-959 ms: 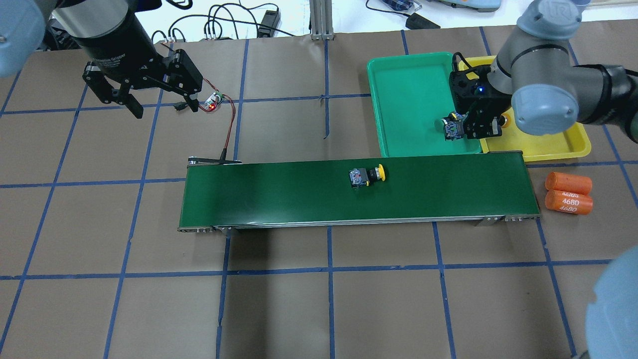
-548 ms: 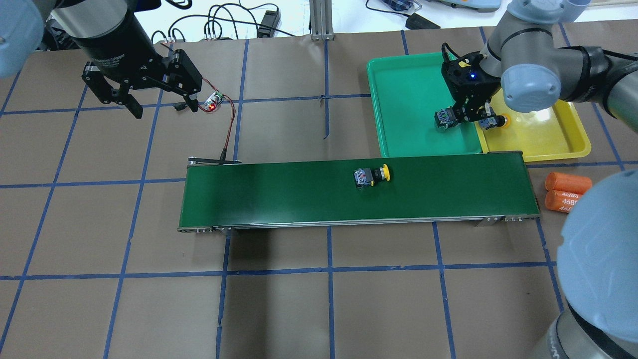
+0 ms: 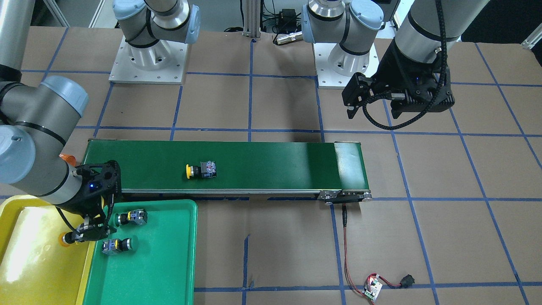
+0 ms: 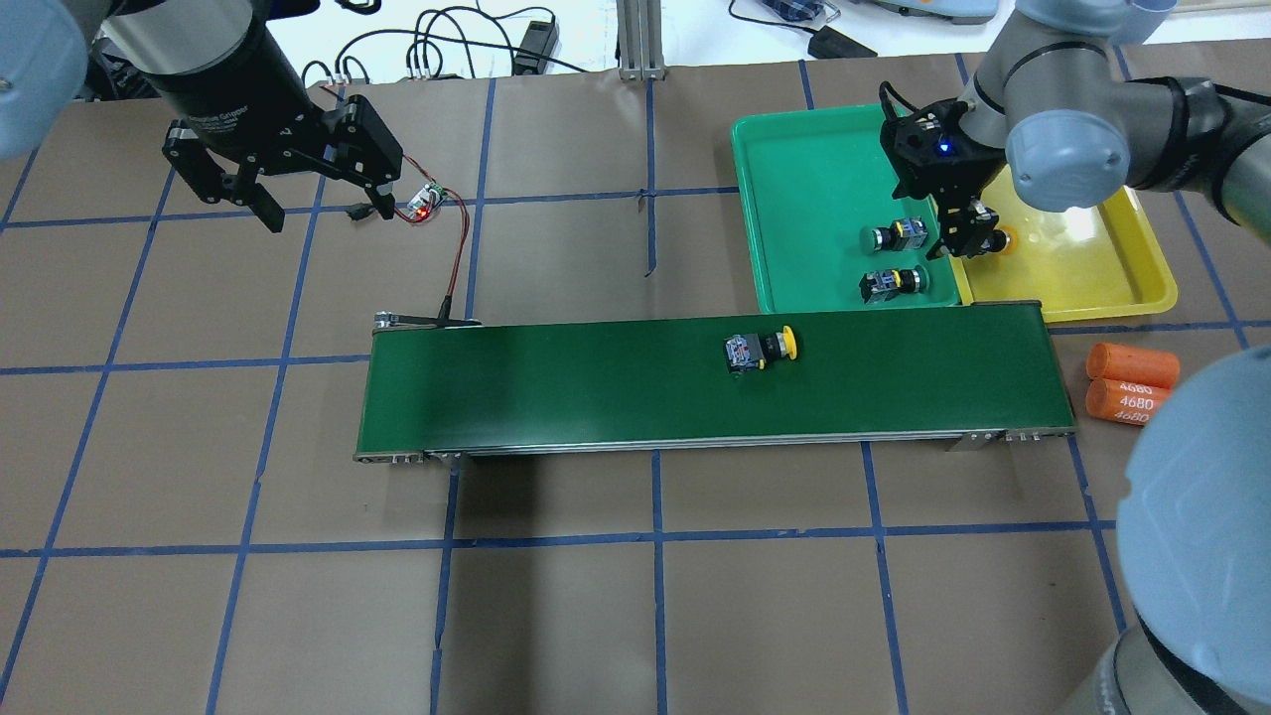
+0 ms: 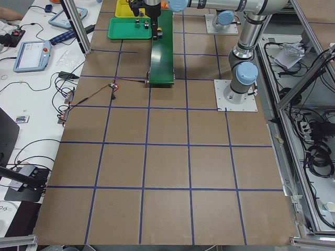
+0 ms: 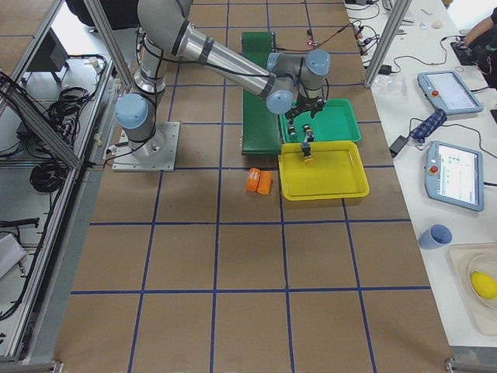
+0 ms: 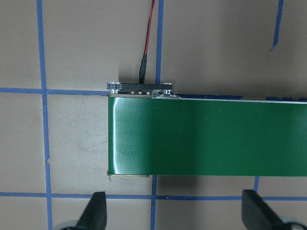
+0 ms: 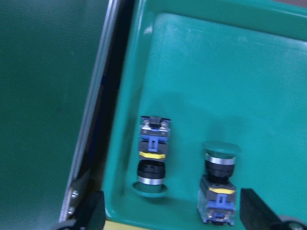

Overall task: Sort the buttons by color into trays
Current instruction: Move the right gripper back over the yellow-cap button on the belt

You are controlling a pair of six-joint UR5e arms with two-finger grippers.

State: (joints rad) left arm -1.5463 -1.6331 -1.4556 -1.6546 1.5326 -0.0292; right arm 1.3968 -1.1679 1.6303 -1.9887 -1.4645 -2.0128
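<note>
A yellow button (image 4: 761,350) lies on the dark-green conveyor belt (image 4: 596,382), right of its middle. Two green buttons (image 4: 897,235) (image 4: 891,283) lie on their sides in the green tray (image 4: 814,169), near its right rim; the right wrist view shows them side by side (image 8: 152,155) (image 8: 218,184). A yellow-capped button (image 4: 1005,241) sits in the yellow tray (image 4: 1102,278), partly hidden by my right gripper (image 4: 968,238). That gripper hangs open and empty over the seam between the two trays. My left gripper (image 4: 323,209) is open and empty, high above the table's far left.
Two orange cylinders marked 4680 (image 4: 1132,382) lie off the belt's right end. A small circuit board (image 4: 425,202) with red wires running to the belt's left end sits beside the left gripper. Cables lie past the table's far edge.
My right gripper has opened and let go of a green button, which now lies in the green tray. The yellow button has travelled right along the belt. The left arm has not moved.
</note>
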